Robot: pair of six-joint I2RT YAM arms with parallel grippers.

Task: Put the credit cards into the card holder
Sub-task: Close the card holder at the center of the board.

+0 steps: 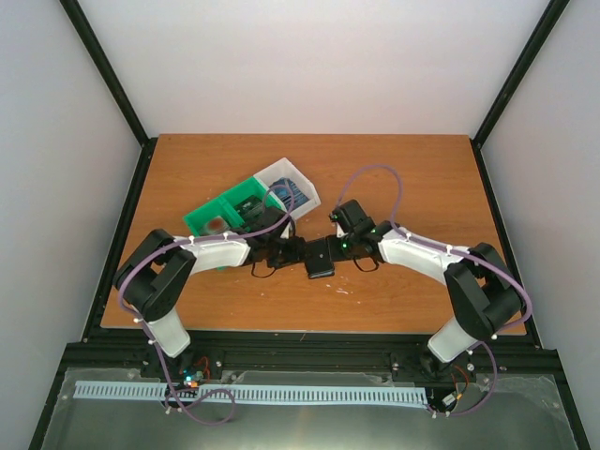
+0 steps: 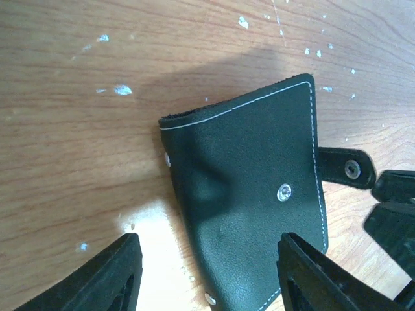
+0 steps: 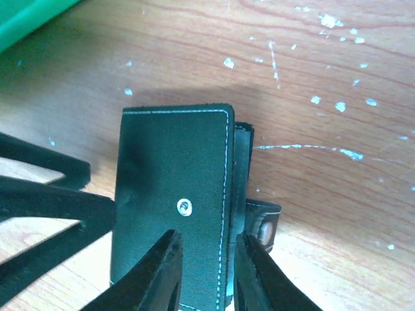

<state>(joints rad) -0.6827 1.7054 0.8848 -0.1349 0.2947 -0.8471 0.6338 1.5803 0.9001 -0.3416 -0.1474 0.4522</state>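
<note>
The left tool (image 2: 211, 256) stands partly open, its two black fingers (image 2: 107, 278) spread to either side of the near end of the card holder (image 2: 249, 194). One finger sits clear of the leather with bare wood between. The other overlaps the holder's corner in the wrist view, and whether it touches cannot be told. Nothing is clamped in it.

The right tool (image 3: 209, 249) has its jaws only a narrow way apart, and the stitched long edge of the card holder runs up between them. One finger (image 3: 159, 275) lies over the holder's face just below the snap stud (image 3: 185, 207). The other is on the strap side, next to the tab (image 3: 262, 223). Whether they pinch that edge or merely stand over it I cannot tell.

The card holder is folded shut, black with pale stitching, and lies on the bench (image 1: 422, 178) with its studded face up and the tab sticking out unfastened from one long side. Seen from above, it lies near the middle of the bench toward the front edge, directly between the two tools, which reach in from left and right. Just behind it and to the left stands a green and white bin (image 1: 197, 223), its contents too small to name. White flecks mark the wood around the holder.
</note>
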